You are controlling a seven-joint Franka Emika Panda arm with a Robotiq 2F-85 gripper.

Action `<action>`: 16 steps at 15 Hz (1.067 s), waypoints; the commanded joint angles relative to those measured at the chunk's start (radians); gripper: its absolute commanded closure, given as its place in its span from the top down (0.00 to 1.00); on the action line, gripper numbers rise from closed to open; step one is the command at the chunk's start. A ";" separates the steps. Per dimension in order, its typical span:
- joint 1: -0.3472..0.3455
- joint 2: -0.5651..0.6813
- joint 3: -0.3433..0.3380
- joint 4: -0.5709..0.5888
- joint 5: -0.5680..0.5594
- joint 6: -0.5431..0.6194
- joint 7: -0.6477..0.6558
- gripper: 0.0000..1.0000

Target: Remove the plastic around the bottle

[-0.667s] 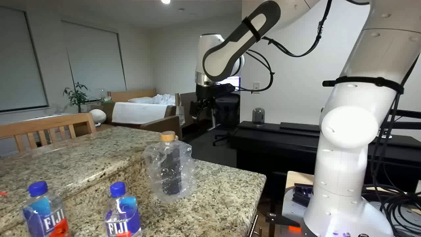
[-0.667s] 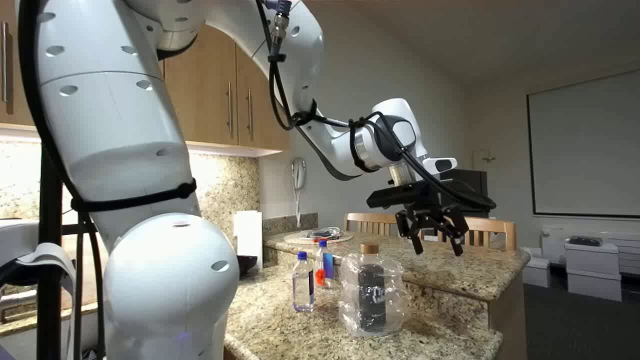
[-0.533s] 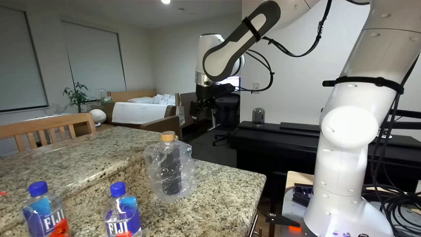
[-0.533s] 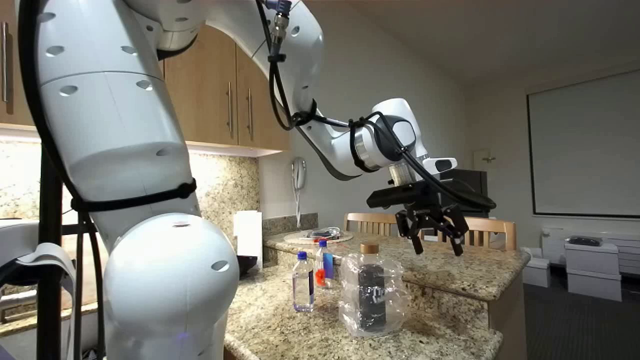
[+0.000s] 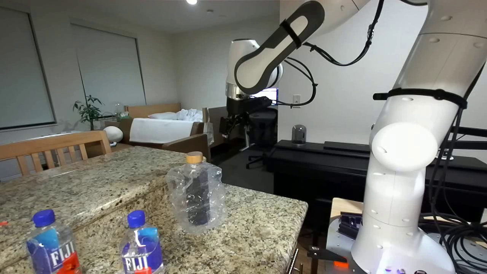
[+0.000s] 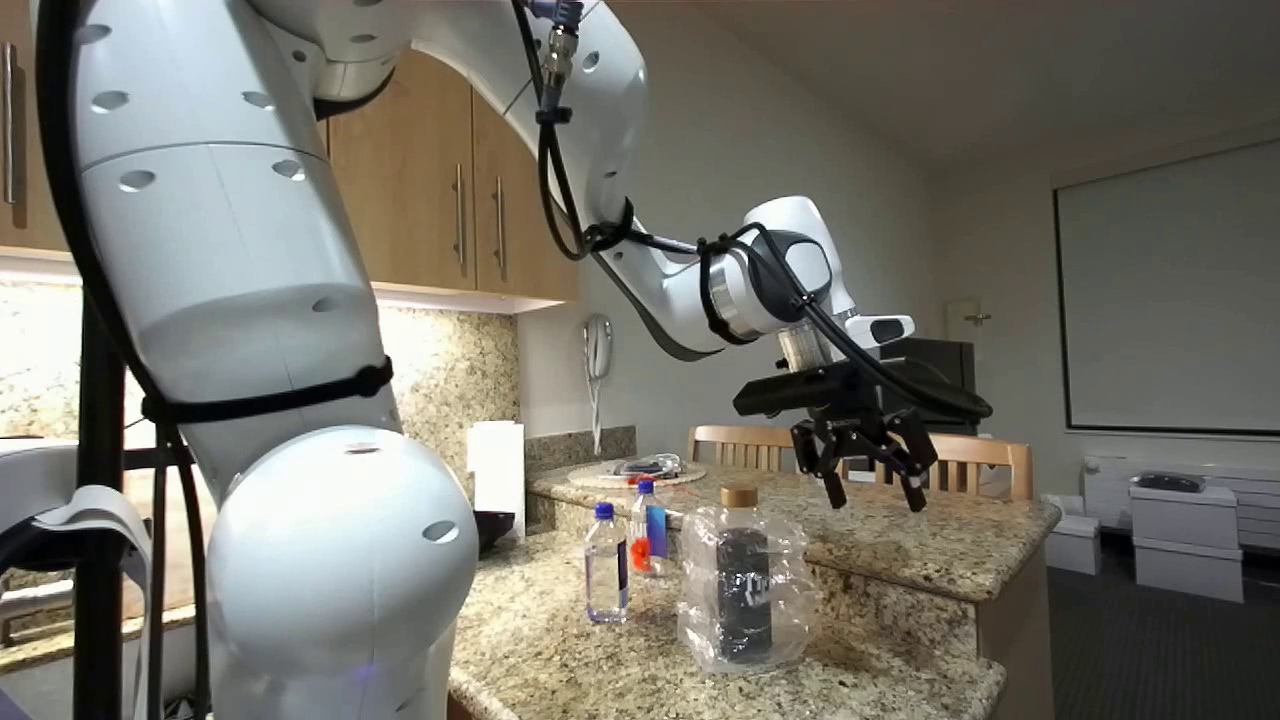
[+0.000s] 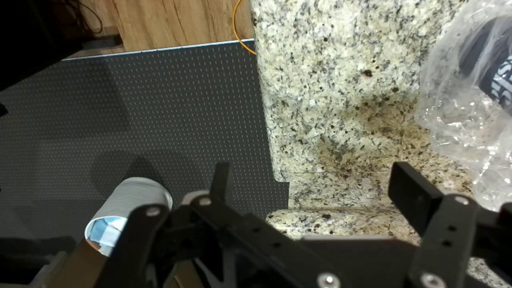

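Two fingers (image 6: 834, 489) hang wide and empty, unmoved this past moment, so unwrapping seems not begun: the plastic (image 6: 793, 592) surrounds the bottle (image 6: 742, 592), below and to one side of them.

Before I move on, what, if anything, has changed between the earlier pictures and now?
Nothing visibly changed in either exterior view. The gripper stays open and apart from the bottle; the plastic still surrounds it, and both FIJI bottles stand where they were.

Speckled granite counter (image 6: 590, 672), clear plastic (image 6: 796, 600) around upright dark bottle (image 6: 744, 605), two water bottles (image 6: 606, 572)
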 commanded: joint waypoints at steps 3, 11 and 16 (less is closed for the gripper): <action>0.010 0.000 -0.010 0.002 -0.003 -0.003 0.001 1.00; 0.031 0.047 0.016 0.028 0.001 0.062 0.048 1.00; 0.119 0.109 0.019 0.082 0.098 0.050 -0.023 1.00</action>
